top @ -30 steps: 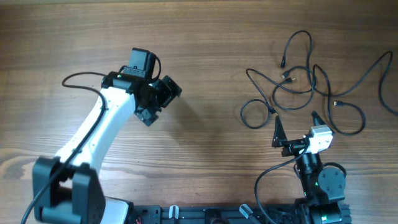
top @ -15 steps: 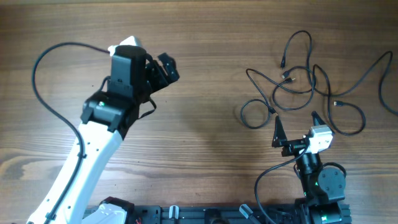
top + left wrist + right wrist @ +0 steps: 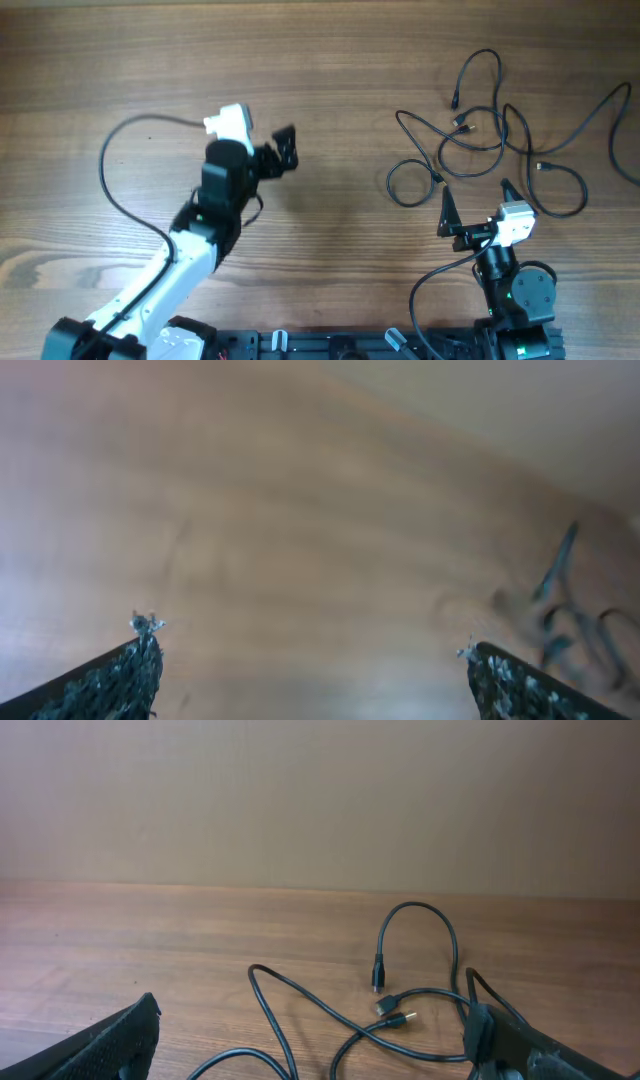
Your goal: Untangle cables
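Black cables [image 3: 462, 123] sprawled loose at two o'clock on wooden table [image 3: 330, 60]; left gripper [image 3: 309, 638] and right gripper [image 3: 475, 188] spread wide, gripping nothing.

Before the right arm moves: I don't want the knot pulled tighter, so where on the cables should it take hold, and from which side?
Probably the near loop of the cables, coming down from above on the robot's side. It lies flat as a single strand, clear of the crossings farther back, and the open right gripper sits close by.
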`<state>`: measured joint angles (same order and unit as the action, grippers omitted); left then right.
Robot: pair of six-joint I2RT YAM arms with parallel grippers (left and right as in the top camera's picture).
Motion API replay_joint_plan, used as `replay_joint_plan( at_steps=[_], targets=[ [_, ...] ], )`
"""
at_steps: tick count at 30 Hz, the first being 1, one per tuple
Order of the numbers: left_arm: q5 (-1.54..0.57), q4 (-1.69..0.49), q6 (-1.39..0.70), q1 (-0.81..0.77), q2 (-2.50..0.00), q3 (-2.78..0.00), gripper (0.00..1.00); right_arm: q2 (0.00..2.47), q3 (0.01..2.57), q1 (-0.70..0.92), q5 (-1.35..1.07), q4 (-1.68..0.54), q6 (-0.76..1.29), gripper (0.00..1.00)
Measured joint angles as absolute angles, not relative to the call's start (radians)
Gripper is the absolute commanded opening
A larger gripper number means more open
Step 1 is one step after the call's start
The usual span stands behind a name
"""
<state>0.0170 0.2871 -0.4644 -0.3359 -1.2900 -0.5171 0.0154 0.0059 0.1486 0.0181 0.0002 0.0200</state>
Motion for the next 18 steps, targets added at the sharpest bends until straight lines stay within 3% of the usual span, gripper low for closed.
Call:
replay_joint_plan(
  at_steps=[18],
  targets=[
    [0.014,0.372,-0.464,-0.314,-1.114,-0.168,1.0,0.015,0.006,0.149,0.018,0.001,0.02,1.0]
  ],
)
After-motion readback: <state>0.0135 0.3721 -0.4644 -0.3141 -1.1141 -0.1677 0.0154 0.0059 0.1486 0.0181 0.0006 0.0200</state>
